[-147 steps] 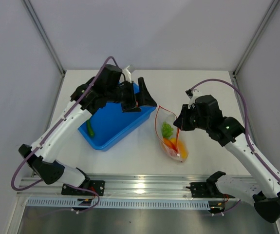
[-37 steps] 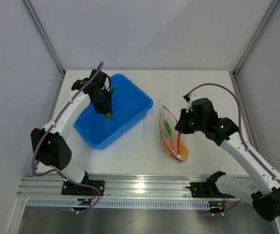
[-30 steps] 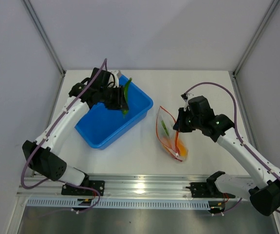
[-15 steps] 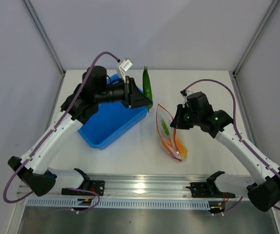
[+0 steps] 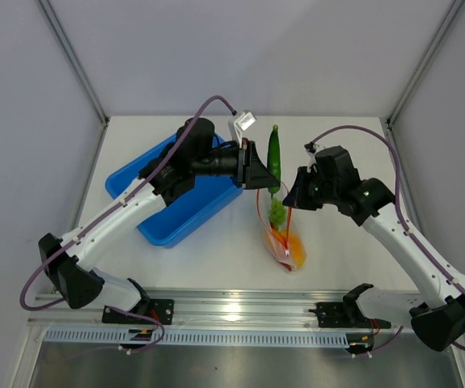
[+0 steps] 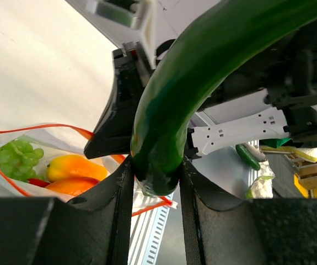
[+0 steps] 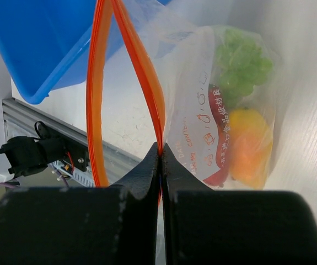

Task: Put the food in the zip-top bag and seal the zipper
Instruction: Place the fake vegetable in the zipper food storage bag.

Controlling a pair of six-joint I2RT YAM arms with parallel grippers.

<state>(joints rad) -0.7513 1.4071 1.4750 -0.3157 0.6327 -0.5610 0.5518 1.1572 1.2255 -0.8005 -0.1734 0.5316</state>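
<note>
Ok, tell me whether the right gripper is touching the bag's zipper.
Touching. The right wrist view shows the right gripper pinched shut on the red-orange zipper, with no gap between them.

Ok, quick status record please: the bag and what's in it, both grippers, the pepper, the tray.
zip-top bag: mouth open, unsealed
inside: green grapes, yellow-orange piece, red chili
right gripper: pinching the zipper, holding the mouth up
left gripper: closed on green pepper
pepper position: upright over the mouth, not yet inside
blue tray: left of the bag
</note>
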